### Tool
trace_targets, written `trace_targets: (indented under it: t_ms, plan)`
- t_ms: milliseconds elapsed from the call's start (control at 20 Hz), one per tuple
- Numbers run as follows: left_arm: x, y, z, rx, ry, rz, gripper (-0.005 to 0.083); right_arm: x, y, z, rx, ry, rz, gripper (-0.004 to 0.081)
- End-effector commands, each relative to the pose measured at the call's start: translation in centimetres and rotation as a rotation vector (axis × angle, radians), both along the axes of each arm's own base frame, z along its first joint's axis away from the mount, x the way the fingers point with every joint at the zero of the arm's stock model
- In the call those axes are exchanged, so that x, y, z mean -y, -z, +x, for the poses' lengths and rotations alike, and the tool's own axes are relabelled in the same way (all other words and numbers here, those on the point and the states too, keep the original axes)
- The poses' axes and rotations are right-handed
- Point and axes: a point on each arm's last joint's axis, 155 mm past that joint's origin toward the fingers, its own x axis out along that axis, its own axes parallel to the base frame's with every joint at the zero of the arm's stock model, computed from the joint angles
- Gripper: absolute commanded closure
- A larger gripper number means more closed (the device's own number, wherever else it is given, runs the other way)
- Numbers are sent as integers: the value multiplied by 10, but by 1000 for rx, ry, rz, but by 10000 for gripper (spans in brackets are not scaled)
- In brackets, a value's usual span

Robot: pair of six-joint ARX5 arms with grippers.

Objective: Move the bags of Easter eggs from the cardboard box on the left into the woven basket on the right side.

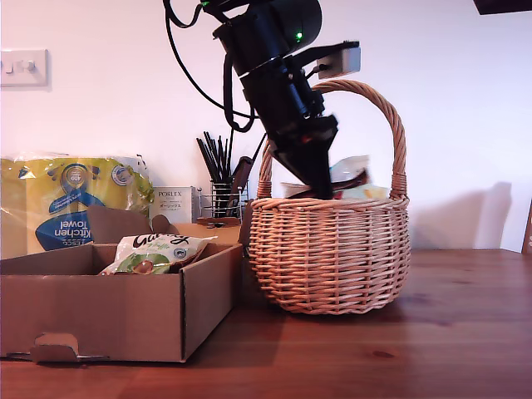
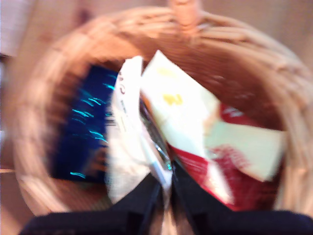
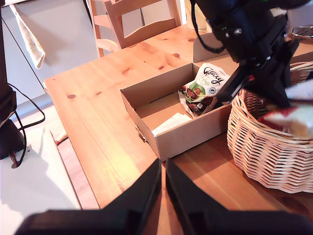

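The woven basket (image 1: 332, 249) stands on the table at the middle of the exterior view. My first gripper (image 1: 322, 193) reaches down under its handle and looks shut on the edge of a cream-white bag of Easter eggs (image 2: 129, 147), though the first wrist view is blurred. Blue (image 2: 83, 127), cream (image 2: 176, 103) and red (image 2: 234, 186) bags lie inside the basket (image 2: 234, 44). The cardboard box (image 1: 125, 307) at the exterior view's left holds a cream-and-green bag (image 1: 158, 252). My second gripper (image 3: 162, 188) hangs shut and empty above the table near the box (image 3: 186, 134).
A yellow-and-blue kitchen towel pack (image 1: 71, 204), a white Porlex box (image 1: 174, 202) and a black wire utensil holder (image 1: 223, 199) stand behind the box. A pale flat item (image 3: 168, 123) lies in the box. A wooden chair (image 3: 142, 19) stands past the table's far edge.
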Motion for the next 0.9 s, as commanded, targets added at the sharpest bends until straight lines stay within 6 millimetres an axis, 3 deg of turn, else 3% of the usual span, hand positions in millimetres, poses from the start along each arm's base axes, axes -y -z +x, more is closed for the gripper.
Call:
trace_targets:
  t_ms: [0,50,100,300,550,650,850]
  plan:
    - [6,-7,-11,-40,6,-39,577,-1,-3,-1,11,-5,3,782]
    - [6,-7,-14,-55,11,-42,468,-1,-3,-1,11,-5,3,782]
    - [6,-6,-19,-79,17,-46,415,-1,-3,-1,11,-5,3,782]
    - [0,-9,-37,-159,31,-21,414,-1,-3,-1,11,-5,3,782]
    - [6,-56,-40,-192,37,-104,421,-1,-3,-1,10,-5,2,782]
    - [5,-76,-38,-180,29,-121,483,-1,-2,-1,7,-5,1,782]
    - [-5,-104,-46,-197,-12,-138,796,0,-2,-1,5,-2,-1,782]
